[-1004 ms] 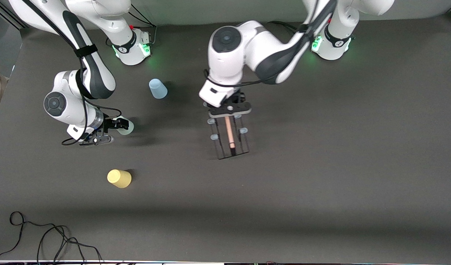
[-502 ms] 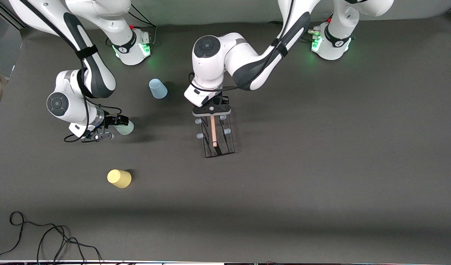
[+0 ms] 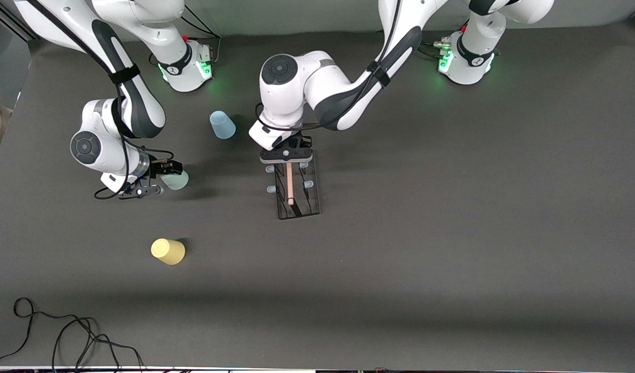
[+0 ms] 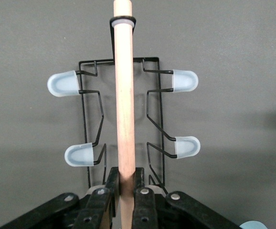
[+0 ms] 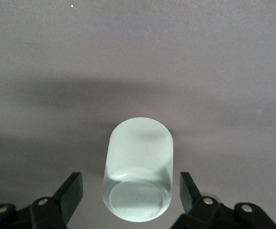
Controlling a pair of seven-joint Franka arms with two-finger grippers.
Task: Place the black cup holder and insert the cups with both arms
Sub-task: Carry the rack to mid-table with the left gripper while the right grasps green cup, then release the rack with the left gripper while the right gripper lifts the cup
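The left gripper (image 3: 287, 161), clamped on the black cup holder (image 3: 295, 190), carries it toward the right arm's end. The right gripper (image 3: 159, 178) narrows around the pale green cup (image 3: 175, 180).

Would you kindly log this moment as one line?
left gripper: shut on rack handle | right gripper: open around green cup | yellow, blue: untouched

The front view looks steeply down from high across the dark grey table (image 3: 452, 233), facing both arm bases. The left wrist view looks closely along the black wire rack with a wooden rod handle (image 4: 124, 95) (image 3: 295, 189). The right wrist view sits close over the pale green plastic tumbler (image 5: 138, 167) (image 3: 176, 180); the front view also takes in both.
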